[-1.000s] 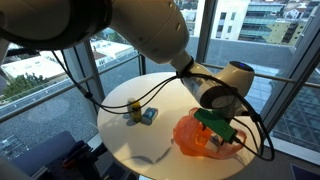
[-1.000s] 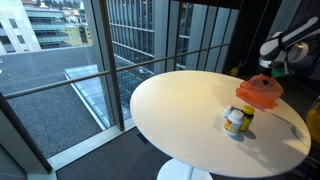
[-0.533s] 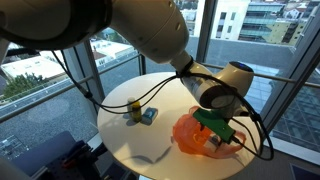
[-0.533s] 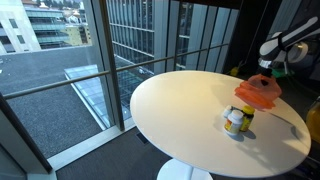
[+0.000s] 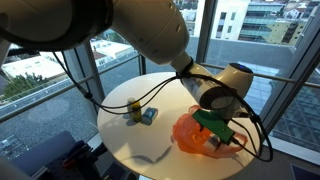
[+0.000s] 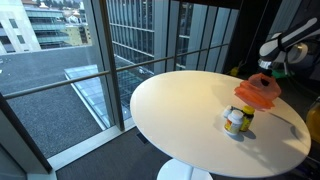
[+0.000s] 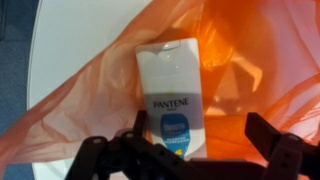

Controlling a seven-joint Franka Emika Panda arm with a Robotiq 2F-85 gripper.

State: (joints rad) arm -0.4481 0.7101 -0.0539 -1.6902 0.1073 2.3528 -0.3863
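Daylight floods through tall windows (image 6: 150,45), casting soft shadows across the white table (image 6: 180,110); the wrist view is sharp, the orange bag (image 7: 255,60) glowing translucent.

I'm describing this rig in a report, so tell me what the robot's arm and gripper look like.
The arm is made of thick, rounded white segments. Black cables run in loose loops alongside it. A green piece sits at the wrist, and the gripper is black with jointed fingers.
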